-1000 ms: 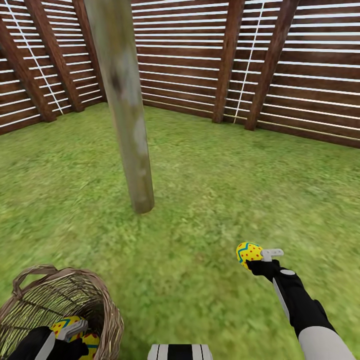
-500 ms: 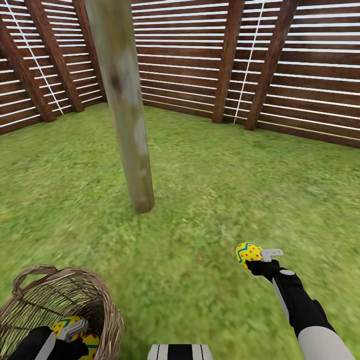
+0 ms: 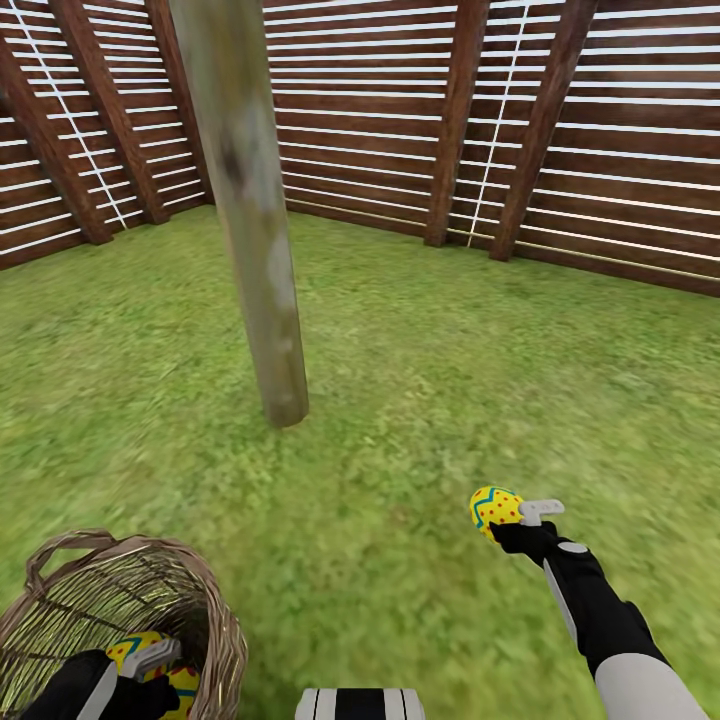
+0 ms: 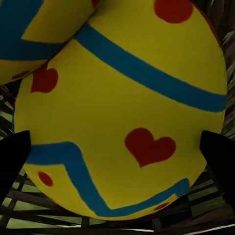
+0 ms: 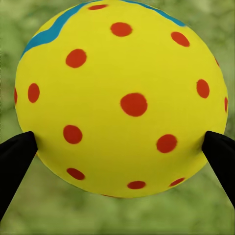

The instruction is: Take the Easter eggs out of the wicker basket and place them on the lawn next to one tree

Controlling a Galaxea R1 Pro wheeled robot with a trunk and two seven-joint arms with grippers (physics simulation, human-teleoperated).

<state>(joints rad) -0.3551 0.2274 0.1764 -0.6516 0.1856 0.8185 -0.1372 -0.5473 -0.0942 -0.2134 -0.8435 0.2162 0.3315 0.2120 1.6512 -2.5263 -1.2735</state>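
Dotted egg (image 3: 495, 507) at five o'clock in the head view, pinched between the fingers of the right gripper (image 3: 508, 513) and held above the grass, well apart from the tree trunk (image 3: 262, 290) at eleven o'clock of it; in the right wrist view, dark fingertips (image 5: 17, 154) pressed to both flanks of that egg (image 5: 122, 98), lawn blurred beyond. Probably carried out this way for a set-down nearer the trunk. Over at seven o'clock, wicker basket (image 3: 60, 600) on the lawn (image 3: 420, 380), left gripper (image 3: 150, 662) dipped inside, fingers (image 4: 13, 156) hugging a heart-patterned egg (image 4: 122, 112) on either side, seemingly clamped; another egg (image 4: 29, 34) touching it, weave underneath. Two eggs apparently not yet out. Grass short, mottled, level, soft enough to stop a roll, probably. Slatted brown fence (image 3: 400, 110) with thick posts closing the garden from nine round to three o'clock.
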